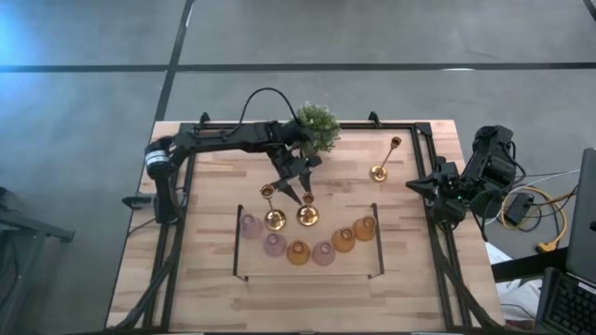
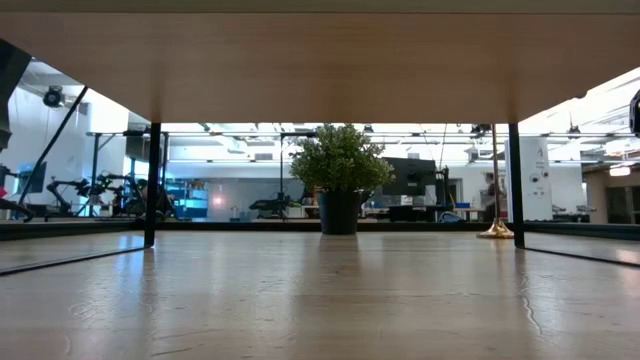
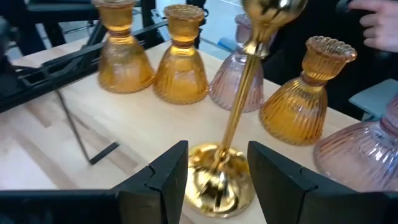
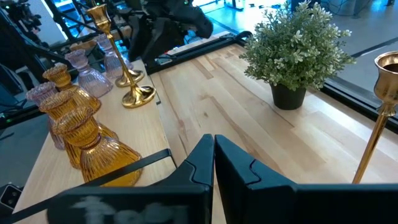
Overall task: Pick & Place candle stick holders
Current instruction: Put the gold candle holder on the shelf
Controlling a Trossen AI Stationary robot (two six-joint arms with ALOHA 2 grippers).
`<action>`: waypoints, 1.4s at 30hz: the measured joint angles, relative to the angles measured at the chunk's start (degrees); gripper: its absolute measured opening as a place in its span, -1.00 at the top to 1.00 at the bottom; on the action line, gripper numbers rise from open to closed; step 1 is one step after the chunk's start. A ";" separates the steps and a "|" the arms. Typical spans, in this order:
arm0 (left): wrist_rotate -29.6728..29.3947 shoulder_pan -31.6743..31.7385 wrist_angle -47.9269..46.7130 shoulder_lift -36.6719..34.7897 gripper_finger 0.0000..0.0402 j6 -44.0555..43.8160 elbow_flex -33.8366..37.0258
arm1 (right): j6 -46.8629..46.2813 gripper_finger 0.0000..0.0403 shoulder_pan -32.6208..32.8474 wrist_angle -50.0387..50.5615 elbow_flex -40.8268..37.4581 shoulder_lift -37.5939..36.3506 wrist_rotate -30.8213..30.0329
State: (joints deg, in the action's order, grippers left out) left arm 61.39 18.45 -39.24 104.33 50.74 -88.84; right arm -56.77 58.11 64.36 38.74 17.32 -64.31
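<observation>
A gold candlestick (image 3: 239, 93) stands among several pink and amber glass cups (image 1: 298, 252) on a raised wooden board (image 1: 307, 270). My left gripper (image 1: 298, 193) has reached in from the far left and is part open at that candlestick. A second gold candlestick (image 1: 272, 218) stands just to its left on the board. A third (image 1: 379, 172) stands by its base on the table at the far right. My right gripper (image 1: 438, 191) waits shut at the table's right edge and touches nothing. My left gripper (image 3: 217, 149) has the candlestick's round base (image 3: 217, 186) in view beyond its two parted fingers. The fingers come from the table's far side, slanting down. The candlestick is upright and its base rests on the board.
The cups curve in an arc close around the candlestick at my left gripper; amber (image 3: 180, 62) and pink (image 3: 239, 68) ones stand just beyond it. A green potted plant (image 1: 317, 126) stands at the far edge behind my left arm. A person's hand (image 3: 379, 25) shows beyond the table.
</observation>
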 joint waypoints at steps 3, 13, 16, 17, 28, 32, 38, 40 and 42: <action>0.02 0.95 -0.06 0.00 0.15 0.00 0.00 | 0.00 0.96 0.00 0.01 0.00 0.00 0.01; -0.34 4.77 -4.86 -0.13 0.15 0.23 0.02 | 0.00 0.96 0.00 0.00 0.00 0.00 0.01; -1.36 6.70 -7.35 -0.55 0.15 0.26 0.02 | 0.00 0.96 0.00 0.00 0.00 0.00 0.00; -1.57 7.44 -8.20 -0.82 0.15 0.30 0.04 | 0.00 0.96 0.00 0.00 0.00 0.00 0.00; -13.59 14.39 -10.85 -10.74 0.45 -4.11 0.10 | 0.00 0.96 0.00 0.00 0.00 0.00 0.00; -9.08 17.56 -9.39 -18.34 0.71 -4.67 4.36 | 0.00 0.96 0.00 0.00 0.00 0.02 0.02; -5.28 20.49 15.72 -31.96 0.97 -16.04 24.22 | 0.00 0.96 0.00 0.00 0.00 0.02 0.00; -13.24 20.45 25.90 -36.57 0.98 -23.74 31.75 | 0.00 0.96 0.00 0.00 0.00 0.02 0.00; -17.39 20.45 34.20 -40.79 0.98 -27.84 38.77 | 0.00 0.96 0.00 0.00 0.00 0.02 0.00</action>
State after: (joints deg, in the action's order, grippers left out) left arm 44.00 38.89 -5.05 63.55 22.90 -50.07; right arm -56.77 58.11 64.36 38.74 17.34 -64.31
